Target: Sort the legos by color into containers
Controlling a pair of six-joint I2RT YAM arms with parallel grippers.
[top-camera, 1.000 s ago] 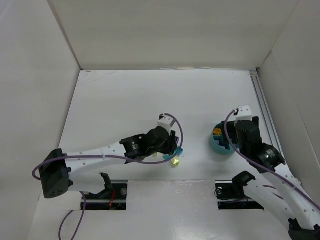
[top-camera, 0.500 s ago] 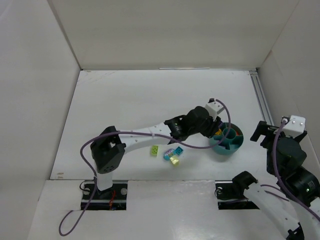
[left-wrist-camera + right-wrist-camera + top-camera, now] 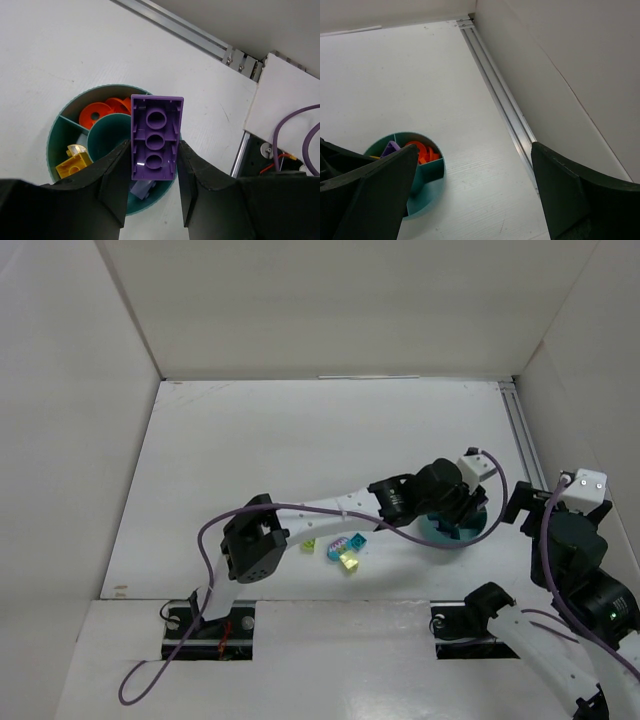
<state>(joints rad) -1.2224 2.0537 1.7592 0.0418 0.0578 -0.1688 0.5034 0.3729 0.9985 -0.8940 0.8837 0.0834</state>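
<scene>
Left gripper (image 3: 153, 155) clamping purple brick (image 3: 156, 134) over bowl (image 3: 107, 140), right gripper (image 3: 476, 194) spread, loose bricks (image 3: 345, 548) nearby

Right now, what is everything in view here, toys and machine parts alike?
Round teal plastic bowl with dividers: one, teal, right side of table.
Flat orange plastic pieces: at least two, orange, one bowl compartment.
Yellow plastic brick: one, yellow, neighbouring compartment.
Small purple plastic piece: one, purple, another compartment.
Long purple plastic brick: one, purple, held above bowl.
Loose small plastic bricks: about four, lime, teal, purple, yellow, left of bowl.
Metal rail: one, silver, table's right edge.
Left gripper: black, gripping that purple brick.
Right gripper: black, open, empty, right of bowl.
</scene>
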